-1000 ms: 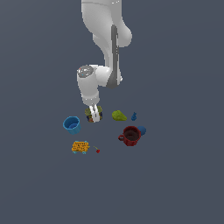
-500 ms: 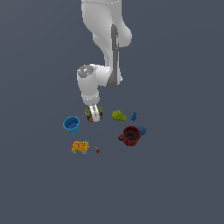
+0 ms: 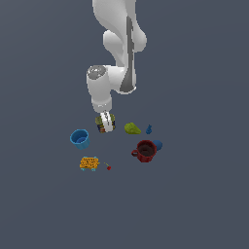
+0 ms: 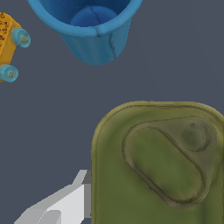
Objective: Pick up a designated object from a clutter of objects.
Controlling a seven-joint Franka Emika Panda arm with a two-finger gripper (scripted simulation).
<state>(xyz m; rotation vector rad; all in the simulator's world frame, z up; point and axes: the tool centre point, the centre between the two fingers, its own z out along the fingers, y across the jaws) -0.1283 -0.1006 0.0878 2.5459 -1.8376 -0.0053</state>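
Gripper (image 3: 105, 121): hangs from the white arm over the grey floor, fingers pointing down at the tin can; from the exterior view the pale fingers lie across the can's front and top, and they hold it between them.
Tin can (image 3: 104, 123): small rounded-rectangular can with a dark green top and a striped label, just being lifted at the back of the clutter, held between the gripper's fingers.
Tin can, wrist view (image 4: 159, 164): its olive-green lid with an oval pull-tab ridge fills much of the picture; one grey-white finger (image 4: 61, 205) shows just beside the lid's edge, touching its side. The other finger is out of sight.
Blue cup (image 3: 80, 138): upright, open mouth up, near the can toward the exterior view's left; in the wrist view it (image 4: 89, 26) stands apart from the lid with bare floor between.
Orange-yellow box (image 3: 89, 163): flat, in front of the blue cup, well apart from the can; its edge with two blue round bits shows in the wrist view (image 4: 6, 43).
Tiny red bit (image 3: 108, 168): just beside the box, toward the exterior view's right.
Pear shape (image 3: 132, 128): yellow-green, near the can on the exterior view's right.
Small blue piece (image 3: 149, 129): just beside the pear.
Red mug (image 3: 145, 151): upright, in front of the pear, well clear of the gripper.
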